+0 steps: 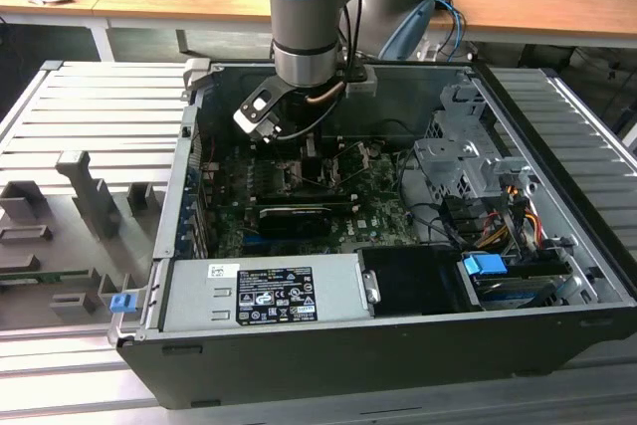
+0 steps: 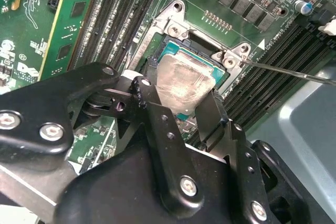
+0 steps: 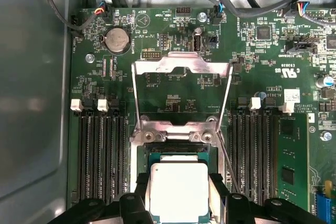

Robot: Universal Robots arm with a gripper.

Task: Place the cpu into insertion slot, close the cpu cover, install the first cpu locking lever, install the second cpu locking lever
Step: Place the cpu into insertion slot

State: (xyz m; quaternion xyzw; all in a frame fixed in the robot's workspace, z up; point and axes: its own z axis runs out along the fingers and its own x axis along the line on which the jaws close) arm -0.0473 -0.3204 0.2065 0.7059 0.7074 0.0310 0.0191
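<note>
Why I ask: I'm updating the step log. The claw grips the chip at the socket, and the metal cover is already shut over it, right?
Not quite: the cover is open, swung up and back from the socket, as the first wrist view shows. The rest stands: the claw grips the chip at the socket.

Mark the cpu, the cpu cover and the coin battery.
cpu [image 3: 178, 192]: first wrist view, middle of its metal face.
cpu cover [image 3: 205, 65]: first wrist view, free-end bar of the open frame.
coin battery [image 3: 117, 40]: first wrist view, centre of its disc.
</note>
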